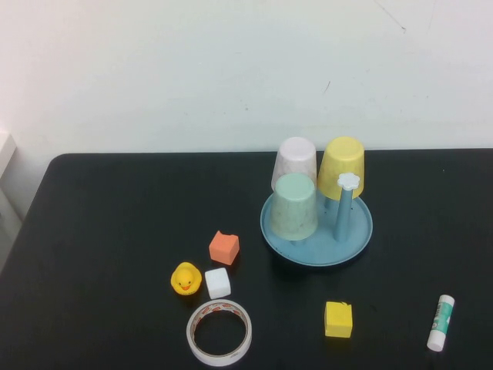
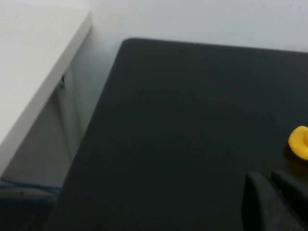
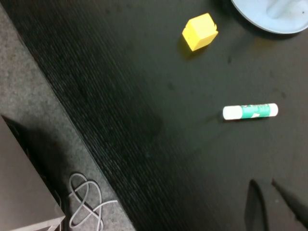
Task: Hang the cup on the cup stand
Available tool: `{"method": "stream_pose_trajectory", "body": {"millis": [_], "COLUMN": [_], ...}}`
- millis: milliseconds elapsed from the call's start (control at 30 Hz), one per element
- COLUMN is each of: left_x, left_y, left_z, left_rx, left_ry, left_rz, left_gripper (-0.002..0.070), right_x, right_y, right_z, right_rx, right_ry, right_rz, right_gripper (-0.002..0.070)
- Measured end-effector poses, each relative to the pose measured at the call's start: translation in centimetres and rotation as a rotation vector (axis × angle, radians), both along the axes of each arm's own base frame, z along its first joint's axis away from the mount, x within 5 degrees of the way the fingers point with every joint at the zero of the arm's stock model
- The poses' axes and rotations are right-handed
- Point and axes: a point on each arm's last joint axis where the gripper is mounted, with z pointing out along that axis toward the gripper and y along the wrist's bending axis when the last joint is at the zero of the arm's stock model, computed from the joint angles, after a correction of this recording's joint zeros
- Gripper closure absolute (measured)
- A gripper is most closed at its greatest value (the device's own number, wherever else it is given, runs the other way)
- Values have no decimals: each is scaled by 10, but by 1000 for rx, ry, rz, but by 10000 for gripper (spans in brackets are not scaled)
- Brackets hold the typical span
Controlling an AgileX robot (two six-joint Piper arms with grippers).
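The mint-green speckled cup stands mouth-down on the front left of the cup stand, a round light-blue dish. One bare blue post with a white flower cap rises on the dish's right. Neither arm shows in the high view. My left gripper hangs shut and empty over the table's left part, near a yellow duck. My right gripper hangs shut and empty over the table's right front, short of the glue stick. The dish's rim shows in the right wrist view.
A pinkish-white cup and a yellow cup sit inverted at the dish's back. On the table lie an orange block, the duck, a white cube, a tape roll, a yellow cube and the glue stick.
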Motion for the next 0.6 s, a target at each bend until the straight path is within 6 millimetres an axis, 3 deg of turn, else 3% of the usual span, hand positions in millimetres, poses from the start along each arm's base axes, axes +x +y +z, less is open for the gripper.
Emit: {"method": "stream_pose_trajectory", "body": {"millis": [233,433,600], "left_x": [-1,-1,-1], "left_y": [-1,-3,-3], "left_z": [-3,-1,-1], "left_rx": [4,224,278], "left_ry": [36,4,0], "left_rz": [-19,-105,-124], "left_gripper": [675,675,675], "right_x": [0,0,0], "right_y": [0,0,0], "right_z": [0,0,0], "right_rx": [-1,-1,-1], "right_ry": [1,1,1], "right_rz": [0,0,0], "right_gripper": [678,678,678]}}
